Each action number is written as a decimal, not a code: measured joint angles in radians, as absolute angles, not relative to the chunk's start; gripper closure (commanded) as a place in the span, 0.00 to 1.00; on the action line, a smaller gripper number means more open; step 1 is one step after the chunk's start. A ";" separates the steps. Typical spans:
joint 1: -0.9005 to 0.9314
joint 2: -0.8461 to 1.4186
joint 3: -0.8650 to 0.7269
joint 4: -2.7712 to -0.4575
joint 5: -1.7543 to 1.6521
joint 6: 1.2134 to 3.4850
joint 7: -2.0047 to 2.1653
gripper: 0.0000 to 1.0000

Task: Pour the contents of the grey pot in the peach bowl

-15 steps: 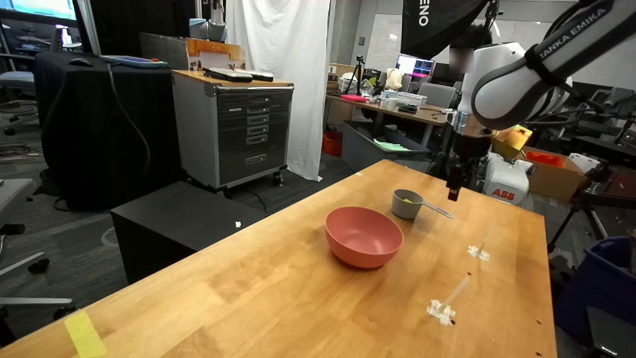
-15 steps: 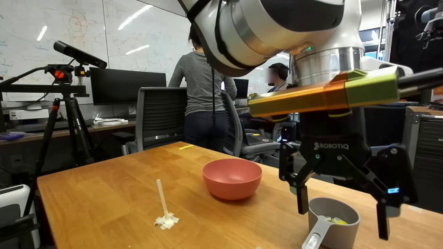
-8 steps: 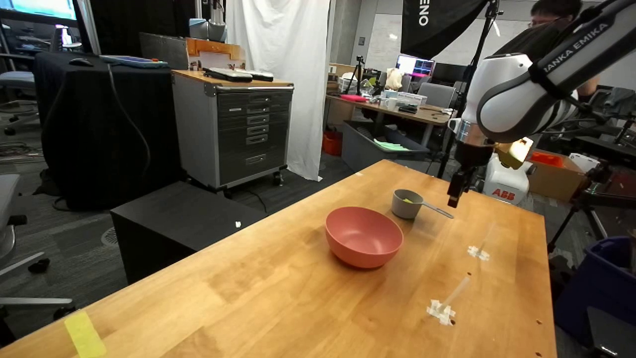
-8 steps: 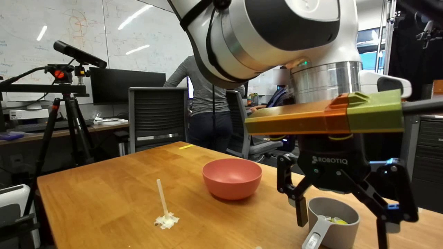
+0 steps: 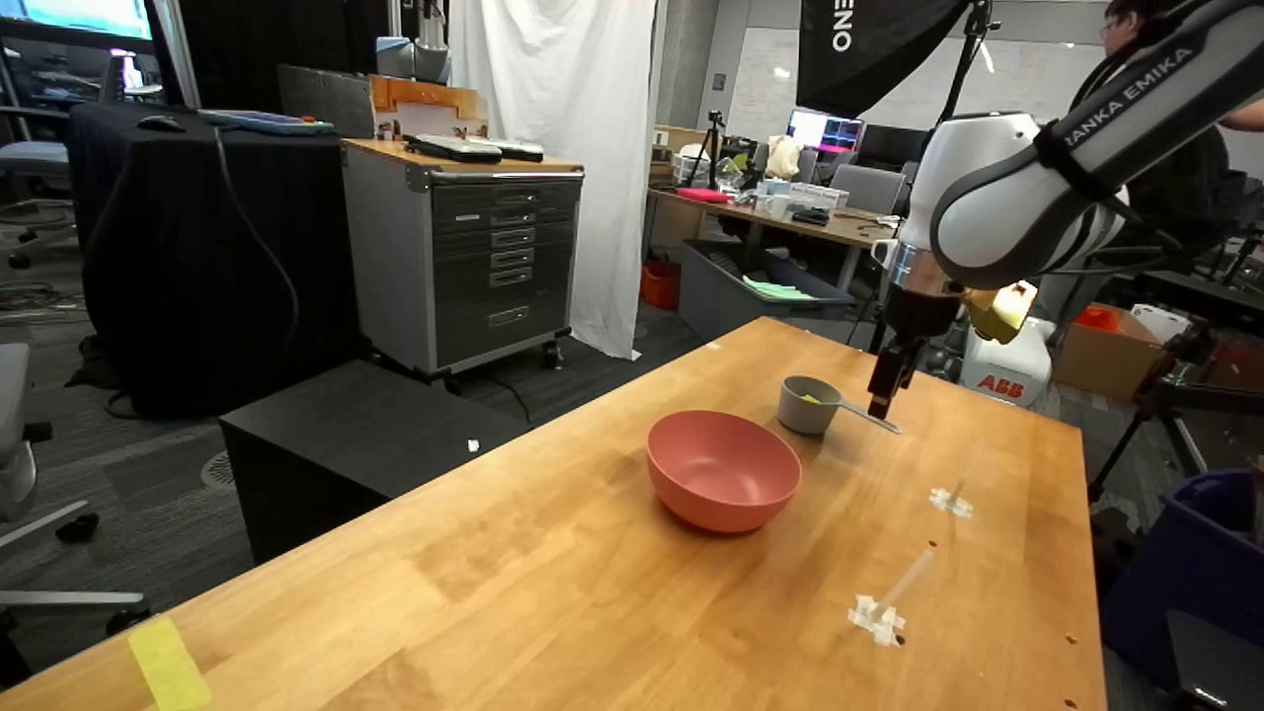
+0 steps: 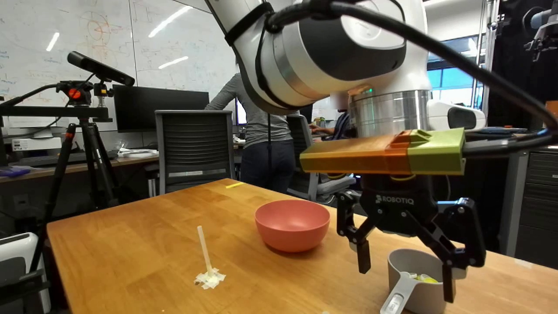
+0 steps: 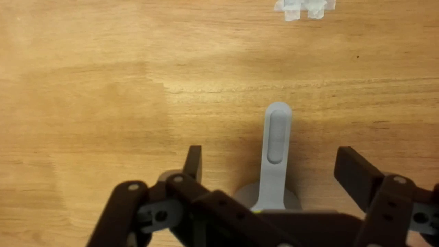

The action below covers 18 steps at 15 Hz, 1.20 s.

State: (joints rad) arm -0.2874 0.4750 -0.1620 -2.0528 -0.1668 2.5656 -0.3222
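Upright on the wooden table stands the grey pot (image 5: 804, 409) (image 6: 425, 300), its handle (image 7: 276, 137) reaching away from the cup. Yellow and whitish contents (image 6: 423, 278) lie inside it; in the wrist view just a yellow sliver shows. The peach bowl (image 5: 724, 476) (image 6: 292, 233) rests beside the pot, and no contents show in it in either exterior view. My gripper (image 7: 270, 161) (image 6: 406, 275) is open and points down above the handle. In the wrist view the handle lies between the spread fingers (image 7: 355, 171), apart from both. Most of the cup is hidden there by the gripper.
Pale sticks (image 5: 904, 585) (image 6: 204, 249) stand upright from white tape patches on the table (image 5: 553, 583). A yellow tape strip (image 5: 170, 664) marks a far corner. Past the table edge sits a low black box (image 5: 370, 444). A black cable (image 6: 457, 56) hangs along the arm.
My gripper has come down and, in both exterior views, shifted left, staying open. Pot and bowl have not moved. People in the background have shifted.
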 measured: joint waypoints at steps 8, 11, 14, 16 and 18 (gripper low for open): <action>-0.288 0.521 -0.159 -2.016 -0.166 2.566 -0.322 0.00; -0.288 0.536 -0.159 -1.997 -0.166 2.566 -0.322 0.00; -0.288 0.553 -0.159 -1.985 -0.166 2.566 -0.322 0.01; -0.288 0.565 -0.159 -1.980 -0.166 2.566 -0.322 0.17; -0.288 0.578 -0.159 -1.975 -0.166 2.566 -0.322 0.39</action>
